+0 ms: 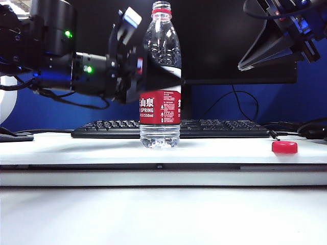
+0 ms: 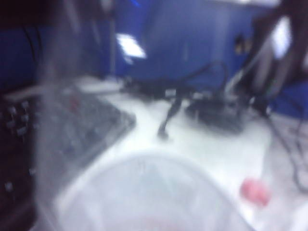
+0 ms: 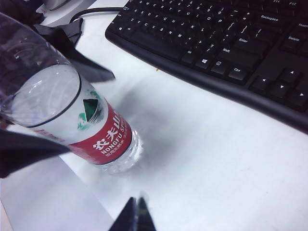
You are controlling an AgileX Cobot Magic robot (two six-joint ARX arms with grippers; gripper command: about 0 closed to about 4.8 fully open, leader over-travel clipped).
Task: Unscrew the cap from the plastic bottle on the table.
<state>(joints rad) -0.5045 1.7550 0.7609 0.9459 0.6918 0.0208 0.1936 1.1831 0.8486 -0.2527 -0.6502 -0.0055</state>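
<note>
The plastic bottle point(image 1: 160, 109) stands upright on the white table point(image 1: 76, 148), its neck open, with only the thin red ring at the top. The red cap point(image 1: 284, 147) lies on the table well to the right of it. My left gripper point(image 1: 164, 72) is open, one black finger in front of the bottle's upper body and one behind. In the blurred left wrist view the bottle point(image 2: 144, 192) fills the near field and the cap point(image 2: 255, 190) is a pink spot. My right gripper point(image 1: 240, 67) hangs shut, high at the right; its closed tips point(image 3: 137, 204) look down on the bottle point(image 3: 103, 139).
A black keyboard point(image 1: 204, 127) lies right behind the bottle, with a dark monitor point(image 1: 230, 41) above it. Cables point(image 1: 306, 130) trail at the back right near the cap. In the right wrist view the left gripper's fingers point(image 3: 77, 53) flank the bottle.
</note>
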